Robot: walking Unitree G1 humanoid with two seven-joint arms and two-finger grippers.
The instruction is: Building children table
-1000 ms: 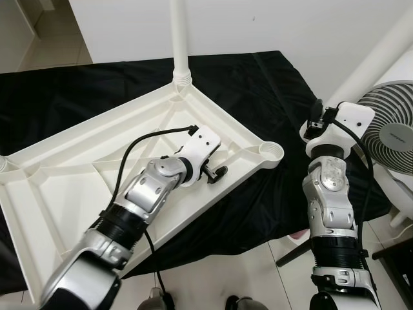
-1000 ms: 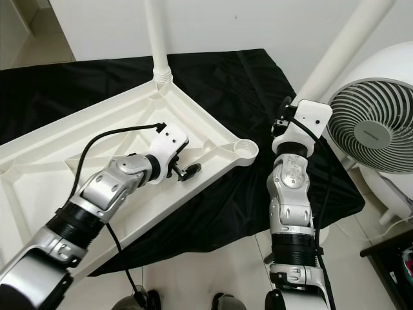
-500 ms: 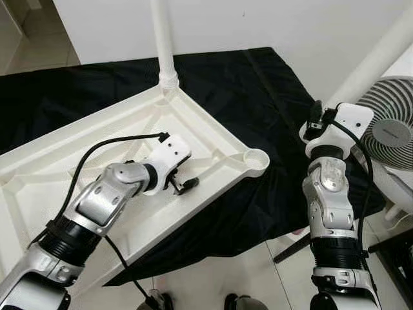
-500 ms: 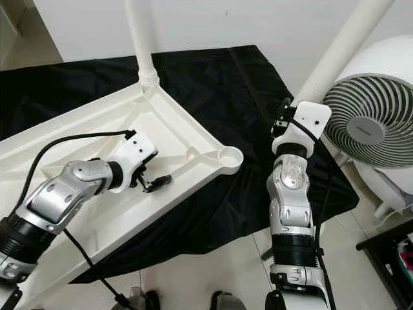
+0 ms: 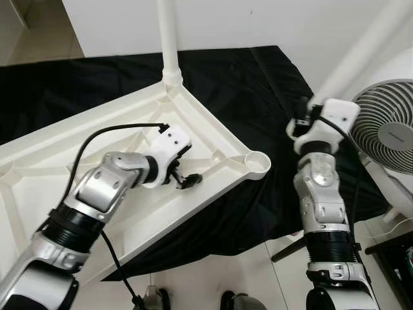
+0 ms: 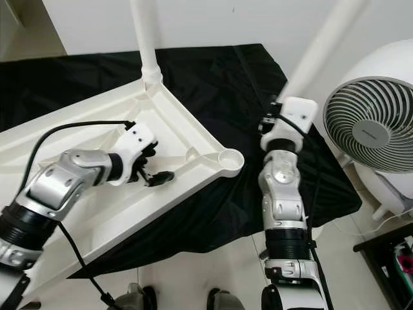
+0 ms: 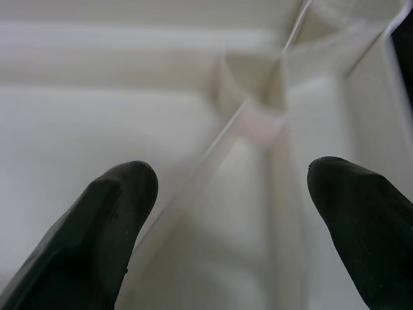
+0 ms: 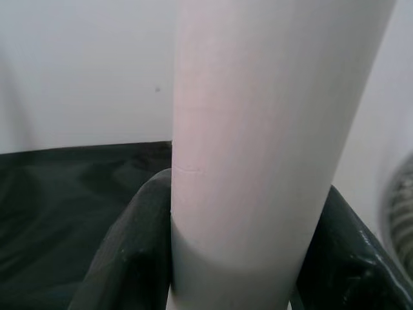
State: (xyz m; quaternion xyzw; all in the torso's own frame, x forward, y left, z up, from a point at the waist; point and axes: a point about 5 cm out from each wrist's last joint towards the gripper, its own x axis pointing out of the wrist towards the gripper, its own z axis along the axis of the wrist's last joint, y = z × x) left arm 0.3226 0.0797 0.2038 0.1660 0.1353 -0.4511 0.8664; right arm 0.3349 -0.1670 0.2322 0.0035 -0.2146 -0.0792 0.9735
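Observation:
The white table top (image 5: 77,155) lies upside down on a black cloth (image 5: 258,84). One white leg (image 5: 168,39) stands fitted in its far corner. The near right corner has an empty round socket (image 5: 258,163). My left gripper (image 5: 184,177) hovers open over the ribbed underside, a short way from that socket, with nothing between its fingers (image 7: 110,219). The right gripper (image 5: 302,120) is to the right of the socket, shut on a second white leg (image 5: 361,45) that slants up to the right. In the right wrist view the leg (image 8: 258,129) sits between both fingers (image 8: 139,239).
A white fan (image 5: 388,129) stands at the right, close to my right arm. The white wall (image 5: 258,19) runs behind the cloth. A pale tiled floor (image 5: 245,278) lies in front of the cloth's near edge.
The camera has shifted. My left gripper has drawn back a little from the corner socket. The right arm with the leg has swung slightly left, toward the table top.

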